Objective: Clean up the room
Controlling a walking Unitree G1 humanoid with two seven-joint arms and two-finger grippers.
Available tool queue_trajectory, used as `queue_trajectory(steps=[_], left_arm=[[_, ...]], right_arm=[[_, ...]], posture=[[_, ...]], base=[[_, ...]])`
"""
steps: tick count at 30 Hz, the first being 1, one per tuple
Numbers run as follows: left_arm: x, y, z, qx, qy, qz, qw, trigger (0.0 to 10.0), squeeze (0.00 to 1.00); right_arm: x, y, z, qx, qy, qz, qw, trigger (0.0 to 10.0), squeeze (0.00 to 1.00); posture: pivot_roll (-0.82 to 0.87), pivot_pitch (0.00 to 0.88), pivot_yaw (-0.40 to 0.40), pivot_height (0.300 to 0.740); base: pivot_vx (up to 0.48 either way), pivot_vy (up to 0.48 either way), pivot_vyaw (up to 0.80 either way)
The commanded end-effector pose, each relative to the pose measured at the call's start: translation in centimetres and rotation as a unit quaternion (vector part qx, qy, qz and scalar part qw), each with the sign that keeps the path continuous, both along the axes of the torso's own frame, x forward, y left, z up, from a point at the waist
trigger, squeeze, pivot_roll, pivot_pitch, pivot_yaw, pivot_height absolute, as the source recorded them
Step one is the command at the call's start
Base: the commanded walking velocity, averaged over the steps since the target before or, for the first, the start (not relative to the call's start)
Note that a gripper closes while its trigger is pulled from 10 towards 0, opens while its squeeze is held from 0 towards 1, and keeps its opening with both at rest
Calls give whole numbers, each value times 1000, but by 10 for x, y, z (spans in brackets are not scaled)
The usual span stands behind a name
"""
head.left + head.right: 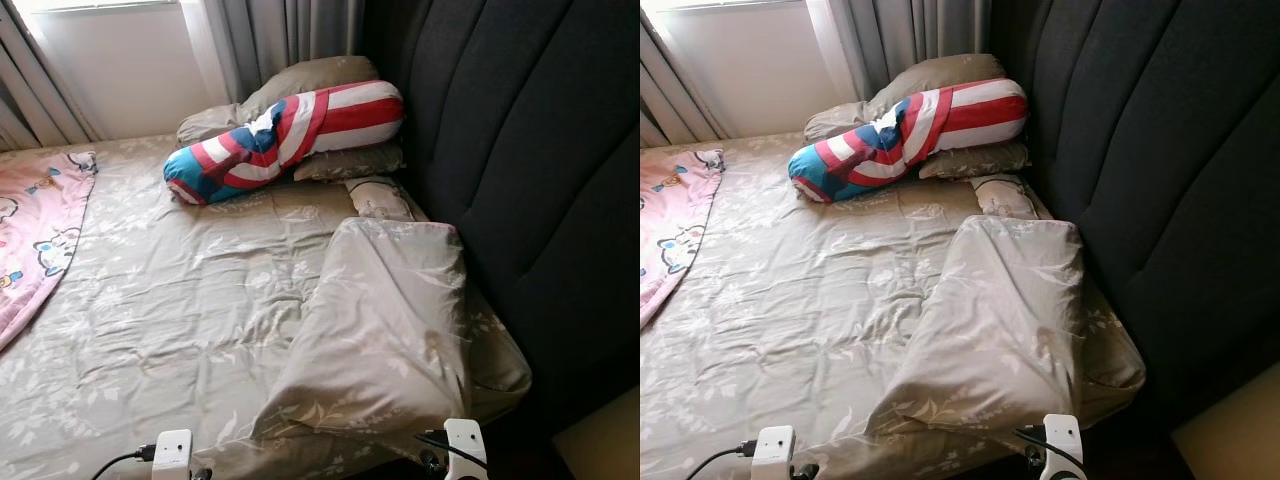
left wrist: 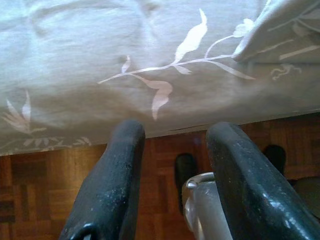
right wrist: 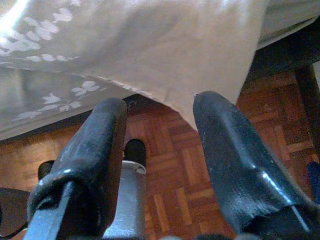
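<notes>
A beige pillow (image 1: pixel 385 320) with a leaf print lies on the near right corner of the bed, against the dark headboard (image 1: pixel 540 170). A red, white and blue bolster (image 1: pixel 285 140) rests at the far end on two more beige pillows (image 1: pixel 310 80). A pink blanket (image 1: pixel 35 230) covers the bed's left side. My left gripper (image 2: pixel 175 132) hangs open just below the bed's near edge, over the wooden floor. My right gripper (image 3: pixel 161 105) is open too, with a hanging corner of beige cloth (image 3: pixel 200 60) just beyond its fingertips. Both wrists (image 1: pixel 172 450) (image 1: pixel 465 440) show at the bottom of the eye views.
The beige floral sheet (image 1: pixel 190 300) is wrinkled across the middle of the bed. Grey curtains (image 1: pixel 280 35) and a bright window (image 1: pixel 110 60) stand behind the bed. Parquet floor (image 2: pixel 40 190) runs under the bed's near edge. A pale surface (image 1: pixel 605 440) sits at the lower right.
</notes>
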State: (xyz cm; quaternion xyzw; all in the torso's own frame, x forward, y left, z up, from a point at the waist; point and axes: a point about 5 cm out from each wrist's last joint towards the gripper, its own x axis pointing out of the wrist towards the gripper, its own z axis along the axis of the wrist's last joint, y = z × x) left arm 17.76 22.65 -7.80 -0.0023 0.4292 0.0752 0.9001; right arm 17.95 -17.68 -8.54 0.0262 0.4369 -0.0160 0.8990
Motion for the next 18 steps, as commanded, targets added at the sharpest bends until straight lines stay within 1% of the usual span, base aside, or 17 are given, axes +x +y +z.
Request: queue_trajectory(steps=[1, 7, 18], left_arm=[[-6, -1, -4, 1, 17, -10, 1000, 10000, 0], [-6, -2, -4, -1, 16, -10, 1000, 10000, 0], [-3, -3, -2, -5, 6, -7, 1000, 10000, 0]], right_arm=[[0, -2, 1, -7, -3, 5, 1000, 10000, 0], [0, -3, 0, -6, -3, 1, 1000, 10000, 0], [1, -3, 1, -3, -5, -6, 1000, 10000, 0]], posture=[[13, 0, -4, 740], [12, 0, -6, 740], [13, 0, -6, 740]], base=[[0, -300, 0], [0, -304, 0], [0, 0, 0]])
